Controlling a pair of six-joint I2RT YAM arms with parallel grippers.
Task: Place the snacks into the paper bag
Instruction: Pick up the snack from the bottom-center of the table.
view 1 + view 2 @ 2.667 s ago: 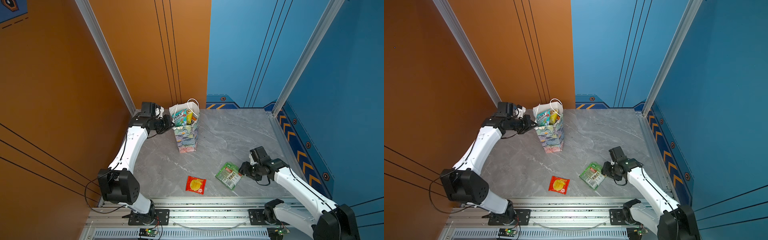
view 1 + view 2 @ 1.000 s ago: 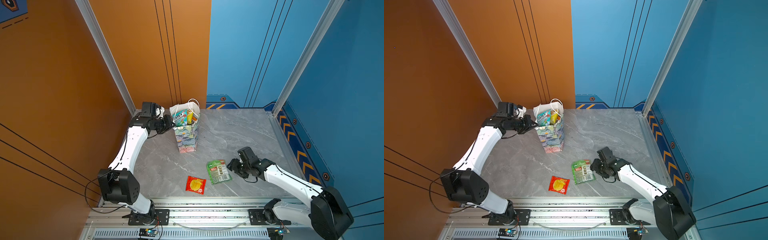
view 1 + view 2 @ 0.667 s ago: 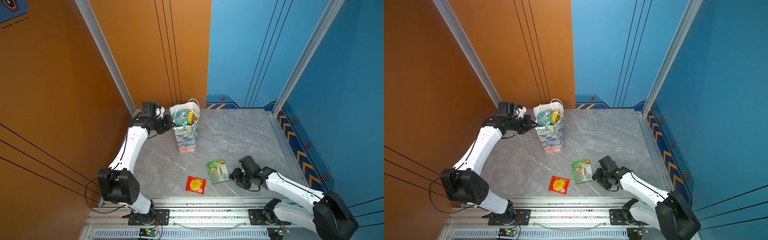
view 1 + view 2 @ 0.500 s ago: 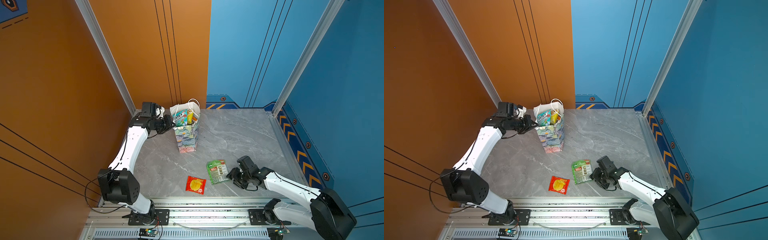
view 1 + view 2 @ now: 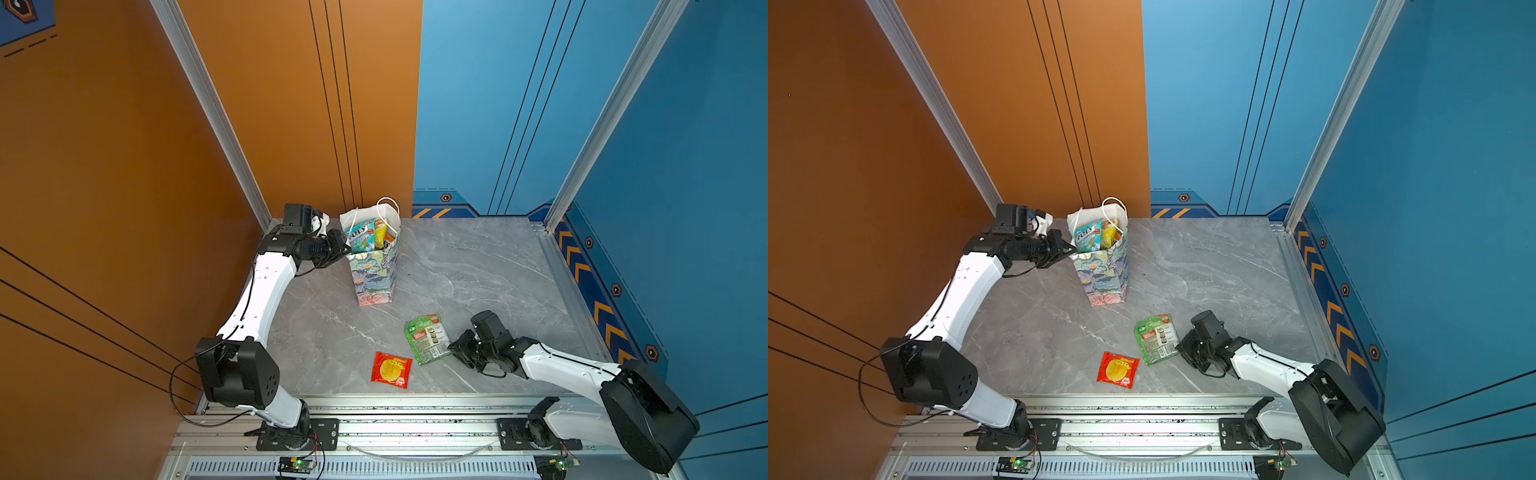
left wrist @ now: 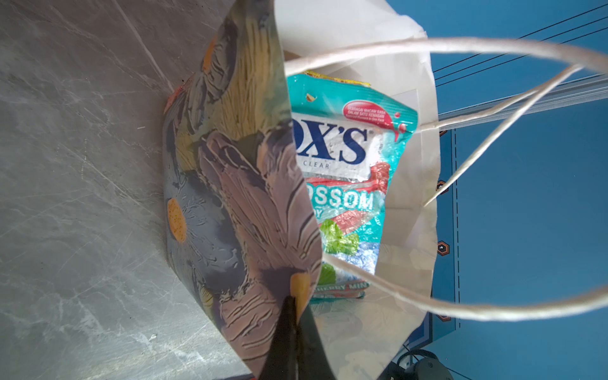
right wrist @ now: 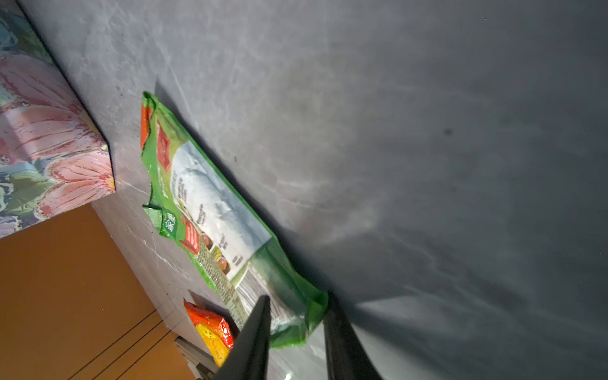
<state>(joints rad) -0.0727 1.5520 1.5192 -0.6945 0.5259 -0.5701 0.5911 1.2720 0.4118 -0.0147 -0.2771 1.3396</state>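
Observation:
The floral paper bag (image 5: 374, 270) (image 5: 1104, 274) stands upright at the back left. A teal FOX'S bag (image 6: 342, 158) and a yellow pouch (image 5: 380, 237) stick up inside it. My left gripper (image 5: 343, 249) (image 6: 296, 306) is shut on the bag's near rim. A green pouch (image 5: 428, 338) (image 7: 214, 210) lies flat near the front. My right gripper (image 5: 451, 349) (image 7: 297, 316) sits low at its right end, with the fingers still apart around the pouch's corner. To the pouch's front left, a red-yellow sachet (image 5: 391, 370) (image 7: 210, 332) rests on the table.
The grey marble table (image 5: 478, 266) ends at a metal rail (image 5: 374, 401) in front. Orange wall panels close the left and back, blue ones the right. The bag's white cord handles (image 6: 460, 46) loop across the left wrist view.
The green pouch was slid left from its spot 2.7 s ago. In the last second my right gripper drew back, returned to the pouch's right end and narrowed its jaws there. The left arm is still.

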